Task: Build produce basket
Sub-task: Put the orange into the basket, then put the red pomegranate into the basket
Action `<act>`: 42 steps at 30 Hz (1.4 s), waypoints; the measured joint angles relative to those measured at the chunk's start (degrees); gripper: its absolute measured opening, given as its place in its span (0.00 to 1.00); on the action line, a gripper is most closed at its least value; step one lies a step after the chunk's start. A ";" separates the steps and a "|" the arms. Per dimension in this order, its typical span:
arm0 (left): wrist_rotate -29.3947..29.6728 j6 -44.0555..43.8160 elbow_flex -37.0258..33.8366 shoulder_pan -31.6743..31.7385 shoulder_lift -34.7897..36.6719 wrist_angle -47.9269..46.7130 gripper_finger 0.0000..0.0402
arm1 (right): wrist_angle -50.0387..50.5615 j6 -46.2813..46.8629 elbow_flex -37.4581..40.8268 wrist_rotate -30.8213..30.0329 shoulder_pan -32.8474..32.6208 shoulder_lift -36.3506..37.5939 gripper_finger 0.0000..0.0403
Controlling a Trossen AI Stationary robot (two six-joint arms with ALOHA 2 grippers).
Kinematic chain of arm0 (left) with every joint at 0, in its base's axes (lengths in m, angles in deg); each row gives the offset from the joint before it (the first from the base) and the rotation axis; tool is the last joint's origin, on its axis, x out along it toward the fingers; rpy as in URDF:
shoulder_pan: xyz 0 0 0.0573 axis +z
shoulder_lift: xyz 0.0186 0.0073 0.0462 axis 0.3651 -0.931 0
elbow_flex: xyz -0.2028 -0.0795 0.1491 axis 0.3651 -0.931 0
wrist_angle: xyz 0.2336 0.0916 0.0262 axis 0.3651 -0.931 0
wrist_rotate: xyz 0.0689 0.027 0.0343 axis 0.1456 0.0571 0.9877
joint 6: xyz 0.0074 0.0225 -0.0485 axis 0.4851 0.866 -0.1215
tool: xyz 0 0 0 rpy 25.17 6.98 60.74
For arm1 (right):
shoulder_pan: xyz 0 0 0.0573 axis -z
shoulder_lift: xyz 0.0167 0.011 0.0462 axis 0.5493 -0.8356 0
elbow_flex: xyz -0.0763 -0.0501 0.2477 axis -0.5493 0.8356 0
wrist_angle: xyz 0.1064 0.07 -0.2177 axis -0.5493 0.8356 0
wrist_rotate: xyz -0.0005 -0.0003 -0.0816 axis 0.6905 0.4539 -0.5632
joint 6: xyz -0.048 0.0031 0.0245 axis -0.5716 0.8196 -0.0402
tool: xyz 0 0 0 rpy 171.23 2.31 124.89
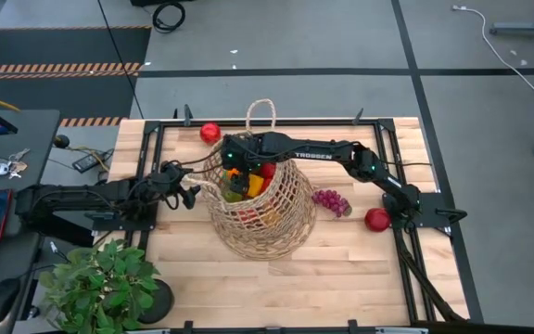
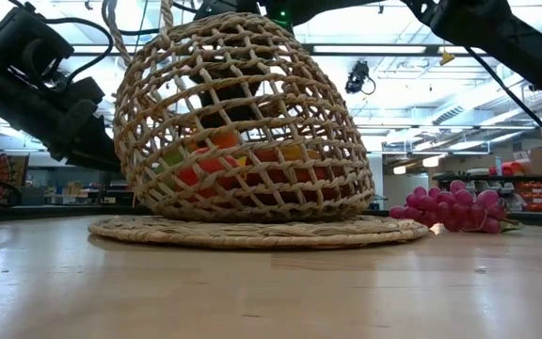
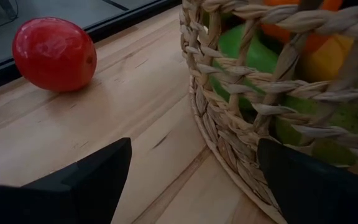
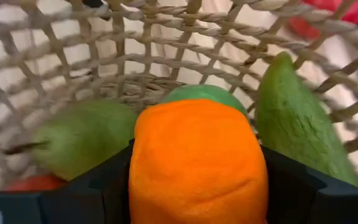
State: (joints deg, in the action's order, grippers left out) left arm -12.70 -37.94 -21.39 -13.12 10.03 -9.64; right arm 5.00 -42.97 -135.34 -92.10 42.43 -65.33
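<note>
orange fills the right wrist view: an orange fruit (image 4: 197,163) sits squarely between the right gripper (image 4: 197,186) and its two dark fingers (image 4: 104,186), which stand partly open with one pad pressed to each side of it. that gripper hangs inside the mouth of the basket (image 1: 281,218), reaching in from the right arm that stretches across the table's far side. below and beyond the held fruit lie green pieces: a pear-shaped one (image 4: 82,146) with a stem, a rounded one (image 4: 207,93) just behind, and a long one (image 4: 300,124) leaning against the woven wall.

the left gripper (image 3: 191,180) stands wide open and holds nothing. its one finger (image 3: 86,180) is over the bare wooden table (image 3: 104,124), the other is level with the basket's lower wall, with the weave just inside it; whether it touches i cannot tell. a red tomato (image 3: 55,53) lies on the wood beyond, apart from both fingers.

from above, the basket stands near the table's middle on its flat woven base, with red, yellow and orange produce (image 1: 253,181) showing in its opening. purple grapes (image 1: 332,200) lie just to its right on the wood, a red apple (image 1: 376,219) further right near the right arm's base, and the tomato beside the far rim.
</note>
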 joint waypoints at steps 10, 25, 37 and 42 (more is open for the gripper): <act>0.01 0.01 0.00 -0.01 0.00 0.02 0.89 | 0.11 -2.18 -1.81 -0.83 -0.94 0.82 0.94; 0.02 0.00 0.00 0.00 0.02 0.00 0.89 | 3.92 -0.65 -3.32 -9.21 -6.10 17.27 0.93; 0.01 0.01 0.00 -0.01 0.00 0.02 0.89 | 25.57 13.15 3.75 -34.55 -23.52 26.65 0.92; 0.02 0.00 0.00 0.00 0.00 0.02 0.89 | 29.17 24.21 16.64 -38.17 -28.69 31.05 0.92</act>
State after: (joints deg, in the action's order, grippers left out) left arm -12.68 -37.94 -21.39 -13.12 10.03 -9.62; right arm 34.18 -18.76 -118.70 -130.26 13.74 -34.28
